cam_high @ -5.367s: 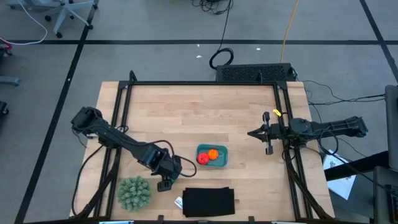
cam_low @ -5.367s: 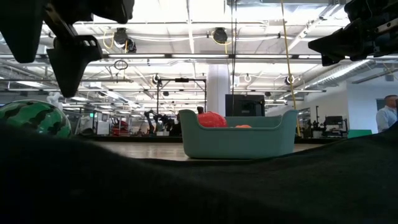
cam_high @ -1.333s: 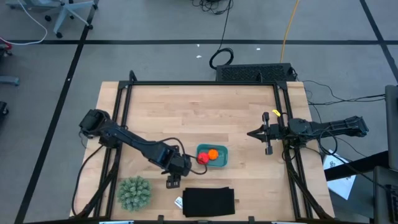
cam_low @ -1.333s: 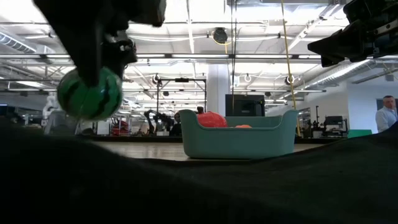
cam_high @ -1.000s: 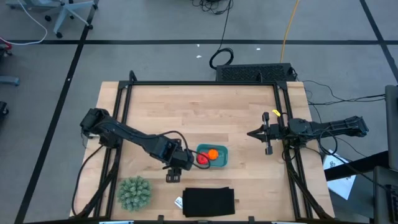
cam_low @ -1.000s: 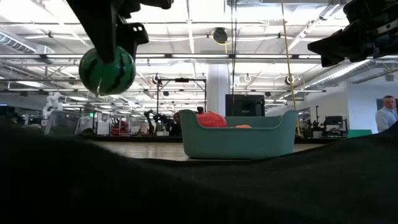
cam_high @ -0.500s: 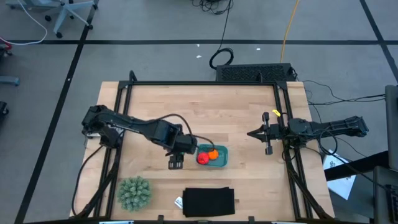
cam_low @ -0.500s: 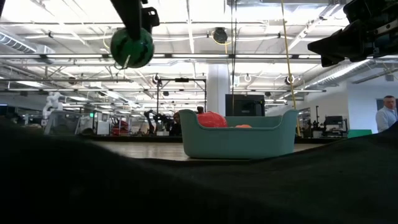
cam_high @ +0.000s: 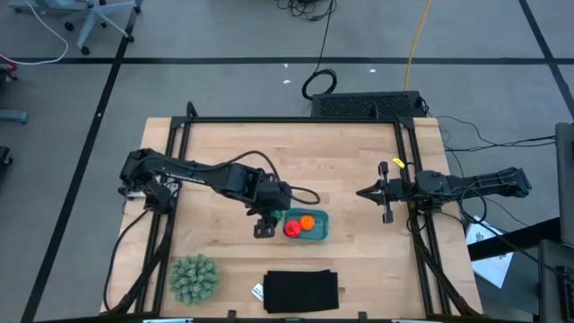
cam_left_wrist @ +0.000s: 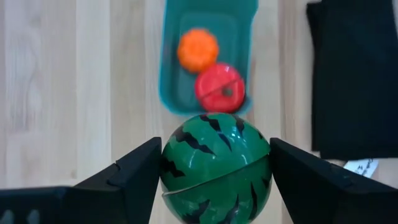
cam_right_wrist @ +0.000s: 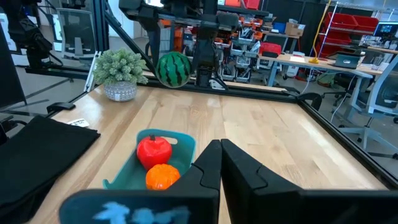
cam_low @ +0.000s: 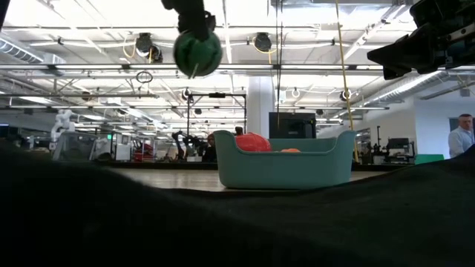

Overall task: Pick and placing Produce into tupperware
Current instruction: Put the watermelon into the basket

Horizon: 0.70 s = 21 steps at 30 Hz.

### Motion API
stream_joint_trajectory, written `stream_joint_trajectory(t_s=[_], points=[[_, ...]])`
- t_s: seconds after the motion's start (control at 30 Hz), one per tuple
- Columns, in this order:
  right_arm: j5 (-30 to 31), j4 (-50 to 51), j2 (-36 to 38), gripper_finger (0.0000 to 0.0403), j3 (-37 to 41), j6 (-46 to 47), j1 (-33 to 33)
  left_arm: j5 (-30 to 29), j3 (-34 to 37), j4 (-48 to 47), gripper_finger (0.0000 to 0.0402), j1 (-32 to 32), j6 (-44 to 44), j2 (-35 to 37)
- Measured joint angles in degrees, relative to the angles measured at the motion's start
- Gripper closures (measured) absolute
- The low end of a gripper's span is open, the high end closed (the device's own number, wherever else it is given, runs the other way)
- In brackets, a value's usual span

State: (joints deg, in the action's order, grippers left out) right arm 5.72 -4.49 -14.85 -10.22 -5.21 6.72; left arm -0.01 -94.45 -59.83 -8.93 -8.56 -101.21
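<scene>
Carrying: the left gripper (cam_left_wrist: 214, 171) holds the green ball (cam_left_wrist: 215, 167) up in the air, high over the bench (cam_high: 341, 170).
Left jaws: closed on the green ball, one finger on each side of it.
Green ball: a dark striped ball like a tiny melon. In the low view it hangs well above the tub (cam_low: 283, 169) and a bit to the left of it.
Tub: a small teal box on the bench, near the middle. Its long side runs left to right in the high view.
In the tub: the red fruit (cam_high: 291, 229) sits at the left end and the orange ball (cam_high: 307, 222) sits beside it, to the right. They look like they touch.
Which way to go: the tub is just to the right of the left jaws. The ball is not over the tub yet, I think. It hangs by the tub's left end.
Free room: the right end of the tub looks bare, so I think the ball should go there, past the two fruits.
What could go wrong: if the ball drops too soon it may hit the red fruit or the rim and roll off.
Right gripper (cam_high: 386, 194): waits far off at the right side of the bench. Its jaws look closed.
Nearer arm: the left one, by a lot.
Other things: a spiky plant (cam_high: 193, 278) and a black mat (cam_high: 301, 291) sit at the near edge.
</scene>
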Motion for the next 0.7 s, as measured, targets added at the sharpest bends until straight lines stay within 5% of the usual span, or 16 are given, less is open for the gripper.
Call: stream_joint_trajectory(t_s=[0.7], points=[[0.0,-0.1,0.0,0.0403,0.0,-0.1,0.0,4.1,0.0,12.7,0.0130,3.2,7.1,0.0]])
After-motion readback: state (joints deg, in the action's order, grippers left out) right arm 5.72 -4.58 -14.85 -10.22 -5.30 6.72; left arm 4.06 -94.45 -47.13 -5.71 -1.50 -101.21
